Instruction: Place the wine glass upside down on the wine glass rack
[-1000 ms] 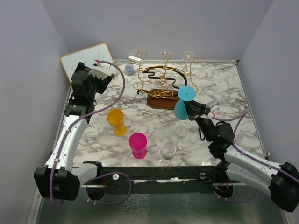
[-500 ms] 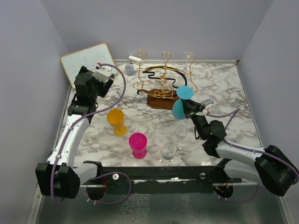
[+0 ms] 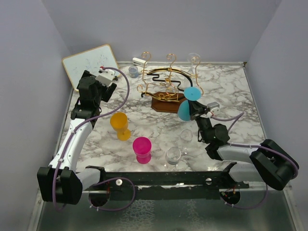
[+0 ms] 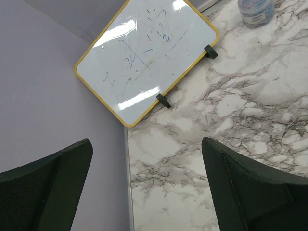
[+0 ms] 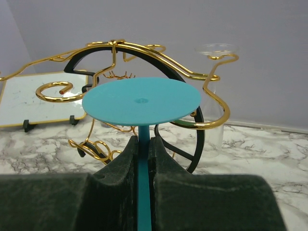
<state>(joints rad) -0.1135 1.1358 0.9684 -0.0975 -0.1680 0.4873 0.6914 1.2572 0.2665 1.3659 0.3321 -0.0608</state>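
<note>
The gold wire wine glass rack (image 3: 166, 83) stands on its dark brown base at the back middle and fills the right wrist view (image 5: 202, 76). My right gripper (image 3: 196, 111) is shut on the stem of a teal wine glass (image 3: 187, 103), held upside down with its round foot (image 5: 141, 100) on top, close in front of the rack's right gold arm. A clear glass (image 5: 214, 96) hangs upside down on the rack's right side. My left gripper (image 3: 103, 82) is open and empty near the back left, above bare marble (image 4: 202, 144).
An orange glass (image 3: 120, 125), a pink cup (image 3: 142, 149) and two clear glasses (image 3: 173, 155) (image 3: 186, 135) stand on the marble table in front. A whiteboard (image 3: 89, 63) leans at the back left wall. A small jar (image 3: 133, 71) sits just left of the rack.
My right gripper has carried the teal glass a little left and towards the rack, and the right arm has folded lower. The left gripper shifted slightly.
</note>
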